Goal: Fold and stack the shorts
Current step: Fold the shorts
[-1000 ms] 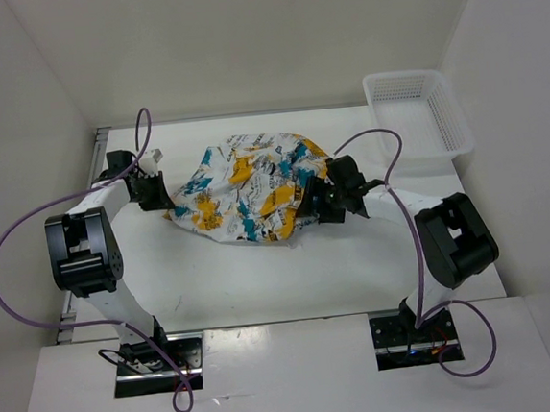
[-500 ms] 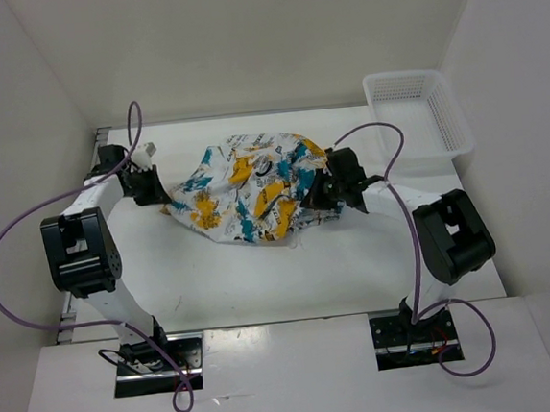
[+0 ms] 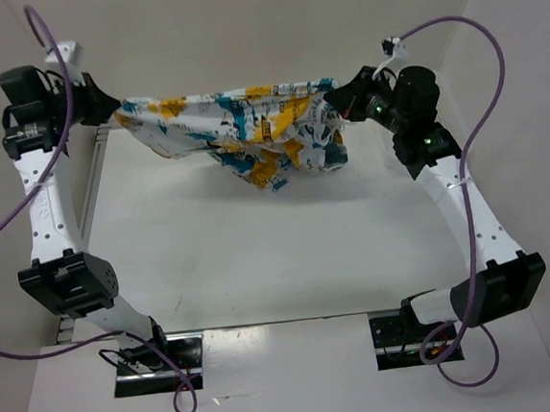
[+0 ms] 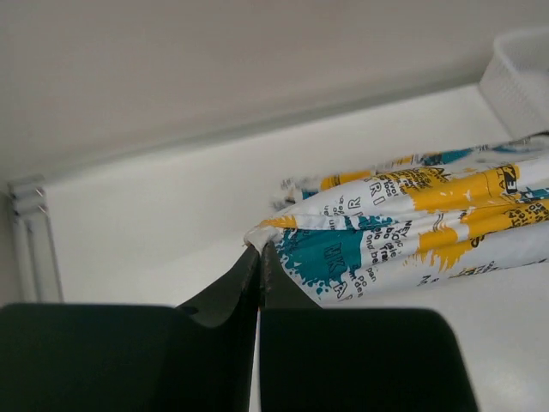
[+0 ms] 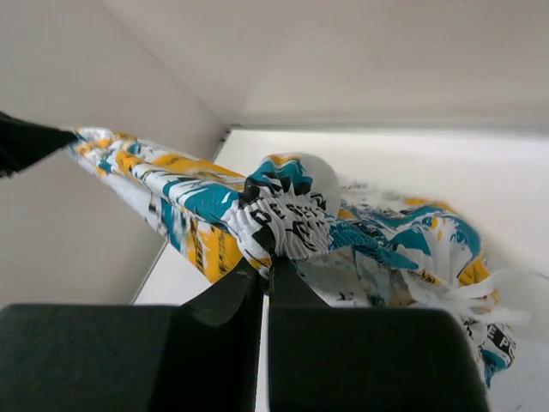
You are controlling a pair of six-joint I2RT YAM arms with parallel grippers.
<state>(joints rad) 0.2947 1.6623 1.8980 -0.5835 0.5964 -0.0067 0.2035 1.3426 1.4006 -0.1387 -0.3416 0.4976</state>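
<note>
The shorts (image 3: 239, 127), white with teal, yellow-orange and black print, hang stretched in the air between both arms, high above the table. My left gripper (image 3: 102, 103) is shut on their left corner; in the left wrist view the fabric edge (image 4: 257, 236) is pinched at the tips of my left gripper (image 4: 260, 251). My right gripper (image 3: 341, 99) is shut on the gathered elastic waistband (image 5: 287, 225), which bunches just above the tips of my right gripper (image 5: 266, 256). The middle of the shorts sags downward in loose folds (image 3: 290, 156).
The white table (image 3: 260, 255) lies below the hanging cloth. A white mesh basket (image 4: 523, 73) shows at the far right of the left wrist view; the right arm covers it in the top view. White walls enclose the back and sides.
Both arms have risen from the table and moved apart. The right gripper closed on the waistband. The shorts went from a heap on the table to hanging stretched in the air.
</note>
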